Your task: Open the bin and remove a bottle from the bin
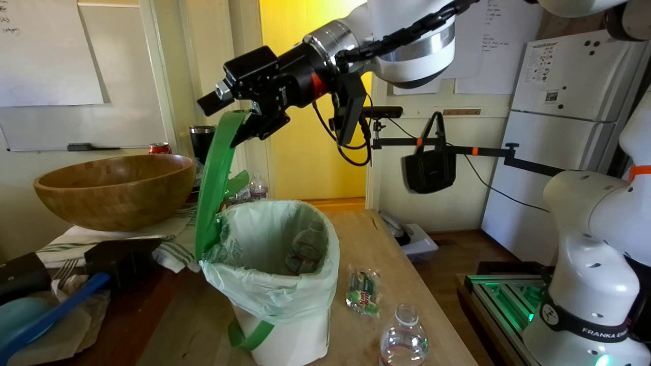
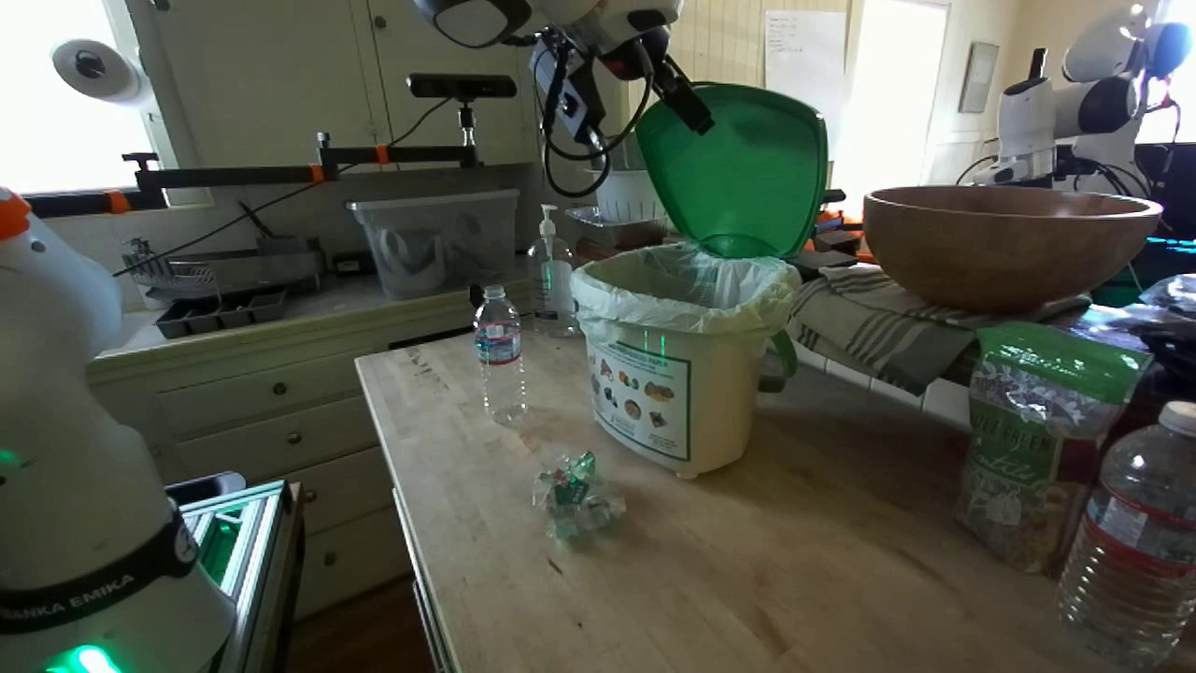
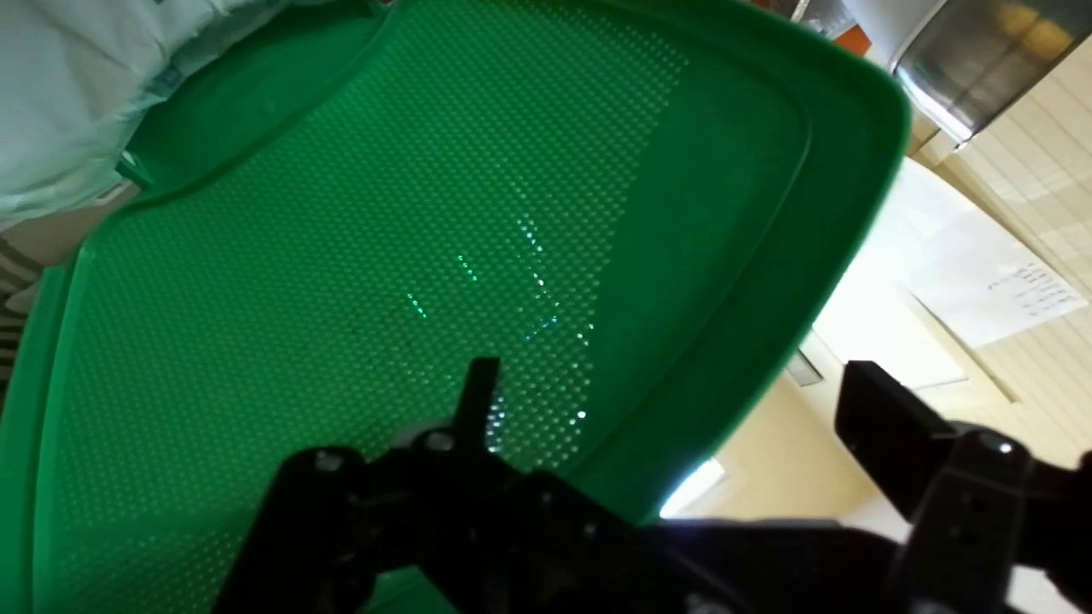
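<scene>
Bottle [image 1: 306, 248] lies in bin [image 1: 300, 338], well below the gripper [image 1: 220, 125].

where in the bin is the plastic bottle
In an exterior view, the clear plastic bottle leans at the right inside the lined bin, opposite the open green lid.

This is a kitchen: a white fridge [image 1: 559, 137] dotted with magnets [image 1: 560, 107], painted cabinets [image 2: 271, 84], drawers [image 2: 243, 449], a pump bottle [image 2: 553, 290] and a wide wooden bowl [image 1: 117, 193] resting on a striped cloth [image 2: 892, 322] all point that way. It is fitted out as a robotics lab too, with a white robot arm [image 1: 585, 269] lettered Franka Emika, a second arm [image 2: 1074, 120] in the background and a camera [image 2: 462, 86] on a black bar [image 2: 243, 175]. A handwritten sheet [image 1: 46, 61] hangs over a whiteboard [image 1: 124, 91].
</scene>
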`<state>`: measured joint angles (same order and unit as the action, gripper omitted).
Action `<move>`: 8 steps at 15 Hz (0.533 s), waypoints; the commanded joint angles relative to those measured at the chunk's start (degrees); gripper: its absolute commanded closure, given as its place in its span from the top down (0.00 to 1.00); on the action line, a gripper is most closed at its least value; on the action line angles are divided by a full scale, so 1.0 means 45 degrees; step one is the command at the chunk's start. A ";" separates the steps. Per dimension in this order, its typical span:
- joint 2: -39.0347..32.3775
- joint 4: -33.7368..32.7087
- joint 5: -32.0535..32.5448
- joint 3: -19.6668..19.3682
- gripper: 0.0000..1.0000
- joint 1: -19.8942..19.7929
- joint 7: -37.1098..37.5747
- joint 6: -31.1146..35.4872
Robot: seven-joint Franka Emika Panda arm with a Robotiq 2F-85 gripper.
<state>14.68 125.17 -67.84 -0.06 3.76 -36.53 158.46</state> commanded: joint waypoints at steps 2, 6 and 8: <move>0.0153 0.0165 -0.0564 0.0018 1.00 0.0143 -0.0449 0.0399; 0.0547 0.0263 -0.2193 0.0134 1.00 0.0502 -0.1838 0.1132; 0.0460 0.0058 -0.4195 0.0125 1.00 0.0810 -0.2787 0.2107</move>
<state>15.98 125.20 -76.67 0.51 5.28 -43.15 162.64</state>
